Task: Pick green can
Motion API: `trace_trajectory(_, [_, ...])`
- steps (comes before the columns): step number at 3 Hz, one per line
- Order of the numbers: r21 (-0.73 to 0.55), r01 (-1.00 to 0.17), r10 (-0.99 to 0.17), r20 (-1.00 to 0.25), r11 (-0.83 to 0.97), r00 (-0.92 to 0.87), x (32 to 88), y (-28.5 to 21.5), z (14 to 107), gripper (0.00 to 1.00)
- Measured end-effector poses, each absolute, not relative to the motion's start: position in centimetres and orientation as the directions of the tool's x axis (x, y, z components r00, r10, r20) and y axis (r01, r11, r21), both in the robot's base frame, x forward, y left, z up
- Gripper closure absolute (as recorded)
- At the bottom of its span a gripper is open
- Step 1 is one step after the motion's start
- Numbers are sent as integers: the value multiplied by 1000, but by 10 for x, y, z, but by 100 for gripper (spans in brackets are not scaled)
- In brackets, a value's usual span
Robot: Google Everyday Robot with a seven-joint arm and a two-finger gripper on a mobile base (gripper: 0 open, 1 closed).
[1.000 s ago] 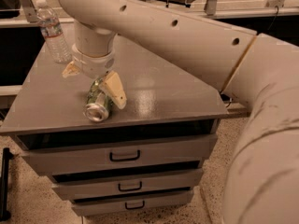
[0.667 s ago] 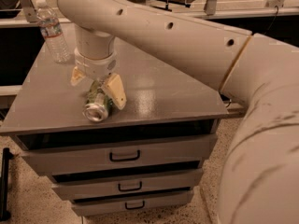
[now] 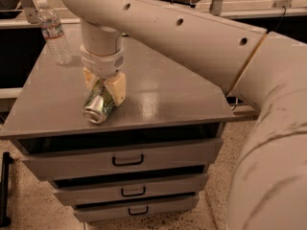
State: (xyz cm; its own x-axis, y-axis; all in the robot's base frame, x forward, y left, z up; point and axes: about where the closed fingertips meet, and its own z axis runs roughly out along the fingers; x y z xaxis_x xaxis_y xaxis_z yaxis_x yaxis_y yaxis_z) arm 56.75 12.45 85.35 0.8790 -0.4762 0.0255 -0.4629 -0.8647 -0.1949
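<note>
The green can [image 3: 97, 110] lies tilted on its side near the front left of the grey cabinet top [image 3: 168, 95], with its shiny silver end facing the camera. My gripper [image 3: 103, 96] comes down from above, and its tan fingers [image 3: 118, 87] are closing in on both sides of the can's green-and-white body. I cannot tell whether the can still rests on the top or is just off it. My thick white arm crosses the view from the right.
A clear plastic water bottle [image 3: 53, 32] stands upright at the back left corner of the top. The cabinet has three drawers [image 3: 127, 160] below its front edge. Speckled floor lies around it, with shelving frames behind.
The fingers stood wide apart on either side of the can and are now closing in on it. The wrist has shifted slightly right. The can has barely moved.
</note>
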Motion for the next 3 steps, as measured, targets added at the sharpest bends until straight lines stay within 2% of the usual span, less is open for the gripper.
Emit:
trace_trajectory(1, [-300, -516, -527, -51, -802, 848, 564, 119, 892, 87])
trace_trajectory(2, [-440, -580, -549, -210, -686, 809, 566, 112, 940, 100])
trace_trajectory(3, [-551, -653, -544, -376, -519, 750, 578, 100, 987, 100])
